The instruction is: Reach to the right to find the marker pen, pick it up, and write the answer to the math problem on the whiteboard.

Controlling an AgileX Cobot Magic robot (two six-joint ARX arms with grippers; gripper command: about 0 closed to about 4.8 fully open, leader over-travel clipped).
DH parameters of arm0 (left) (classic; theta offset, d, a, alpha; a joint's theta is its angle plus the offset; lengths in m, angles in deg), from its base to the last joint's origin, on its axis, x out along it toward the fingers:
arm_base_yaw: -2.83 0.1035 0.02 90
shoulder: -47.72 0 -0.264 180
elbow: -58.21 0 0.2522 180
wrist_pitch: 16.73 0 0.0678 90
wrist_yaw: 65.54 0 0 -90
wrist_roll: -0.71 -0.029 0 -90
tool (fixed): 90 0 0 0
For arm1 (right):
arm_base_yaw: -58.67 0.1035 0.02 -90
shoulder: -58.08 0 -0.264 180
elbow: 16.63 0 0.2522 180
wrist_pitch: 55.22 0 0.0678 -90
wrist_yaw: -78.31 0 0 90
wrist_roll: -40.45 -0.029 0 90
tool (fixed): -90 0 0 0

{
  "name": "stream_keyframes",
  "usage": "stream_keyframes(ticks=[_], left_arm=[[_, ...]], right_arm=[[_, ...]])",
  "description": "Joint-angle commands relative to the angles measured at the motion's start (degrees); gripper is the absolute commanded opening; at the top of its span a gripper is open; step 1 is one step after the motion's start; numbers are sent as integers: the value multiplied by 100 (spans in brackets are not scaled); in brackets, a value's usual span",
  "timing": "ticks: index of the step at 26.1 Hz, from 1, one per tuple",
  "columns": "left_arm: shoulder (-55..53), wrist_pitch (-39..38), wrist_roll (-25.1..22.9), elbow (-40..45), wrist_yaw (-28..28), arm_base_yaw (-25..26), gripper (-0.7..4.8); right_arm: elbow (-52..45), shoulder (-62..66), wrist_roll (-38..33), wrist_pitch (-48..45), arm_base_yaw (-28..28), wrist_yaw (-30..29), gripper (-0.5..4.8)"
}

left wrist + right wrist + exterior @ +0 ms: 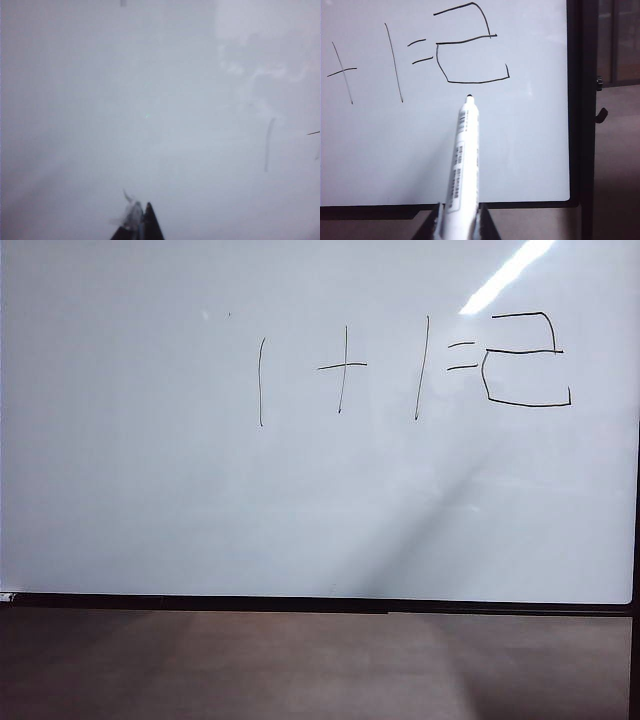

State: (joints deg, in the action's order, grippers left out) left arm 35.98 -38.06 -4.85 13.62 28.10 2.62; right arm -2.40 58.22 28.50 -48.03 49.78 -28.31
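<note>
the right tool (459,220) grips the slim grey-white marker pen (462,165), its dark tip just below the boxy black answer 2 (470,45) on the glossy white whiteboard (520,150). the left tool (140,222) faces the whiteboard with its tips nearly together, holding nothing.

Right gripper (459,222) pointed at the board, black fingers (485,225) clamped either side of the marker pen (464,165), left gripper (140,225) fingertips pressed together with nothing between, neither arm visible in the exterior view

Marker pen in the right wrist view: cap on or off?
Off. The white-barrelled marker pen shows its bare dark tip, held in the right claw below the drawn 2.
</note>
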Motion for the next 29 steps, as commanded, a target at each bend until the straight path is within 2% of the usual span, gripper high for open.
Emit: stream_keyframes(ticks=[1, 5, 11, 18, 22, 29], left_arm=[[278, 656, 114, 608, 68, -9, -4], [634, 1276, 321, 1504, 13, -7, -4], [1158, 1805, 750, 2514, 308, -7, -4], [1152, 1755, 881, 3029, 299, -7, -5], [1152, 1224, 817, 3034, 0, -2, -4], [1152, 1134, 426, 3034, -144, -4, -4]], right_arm=[[-28, 0, -4, -96, 4, -2, -6], [-28, 0, -4, -98, 7, -4, -6], [-28, 0, -4, -98, 7, -4, -6], [-26, 0, -4, -98, 4, -4, -6], [-26, 0, -4, -98, 4, -4, -6], [-26, 0, -4, -96, 4, -2, -6]])
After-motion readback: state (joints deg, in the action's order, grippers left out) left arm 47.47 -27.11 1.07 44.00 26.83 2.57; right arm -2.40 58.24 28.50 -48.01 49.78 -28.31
